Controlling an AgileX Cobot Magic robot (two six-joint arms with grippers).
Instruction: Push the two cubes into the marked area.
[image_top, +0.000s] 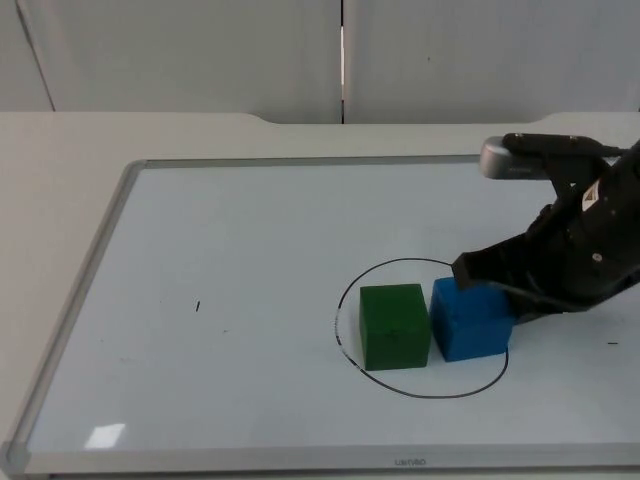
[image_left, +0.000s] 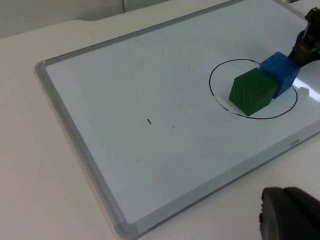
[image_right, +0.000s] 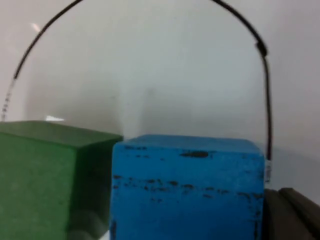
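Observation:
A black circle is drawn on the whiteboard. The green cube sits inside the circle, at its left part. The blue cube touches the green cube's right side, and its right edge reaches the circle's line. My right gripper is low over the board and presses against the blue cube's far right side. In the right wrist view the blue cube is very close, with the green cube beside it. The left wrist view looks at both cubes from afar, where the left arm waits off the board.
The whiteboard's grey frame runs around the work area, with the beige table beyond it. A small black pen mark lies on the board's left half. The grey partition wall stands at the back.

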